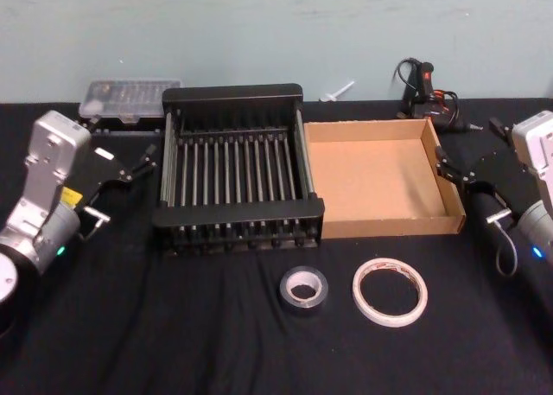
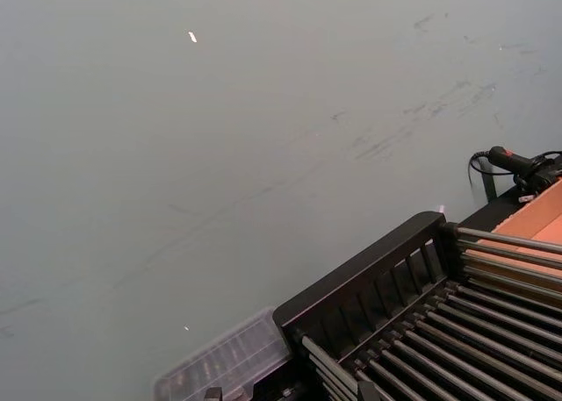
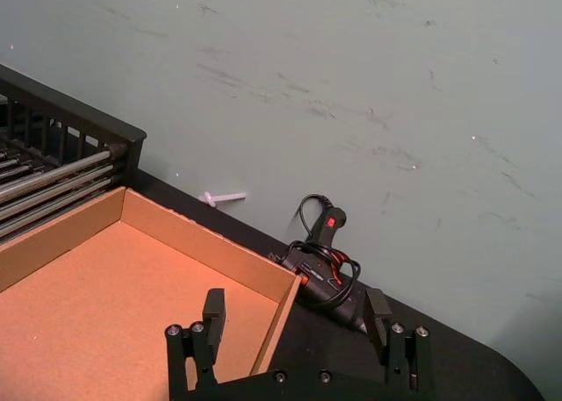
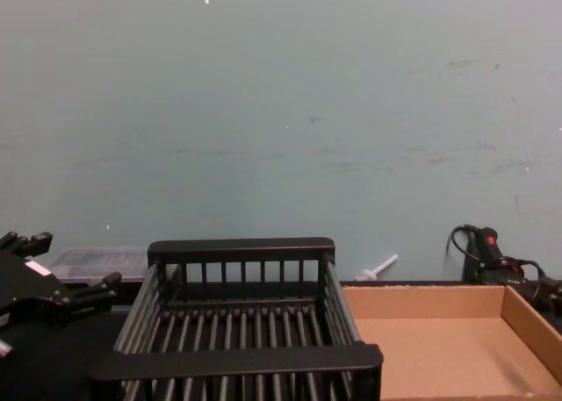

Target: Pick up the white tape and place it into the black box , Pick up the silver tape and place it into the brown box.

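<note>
One black tablecloth [image 1: 216,326] under both boxes, pale green wall [image 1: 259,32] behind

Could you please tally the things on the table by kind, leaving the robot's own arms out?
Tape rolls: 2, the white tape and the silver tape
Boxes: 2, the black box and the brown box
Clear plastic case: 1
Black corded hand tool: 1
Small white piece: 1
Total: 7
</note>
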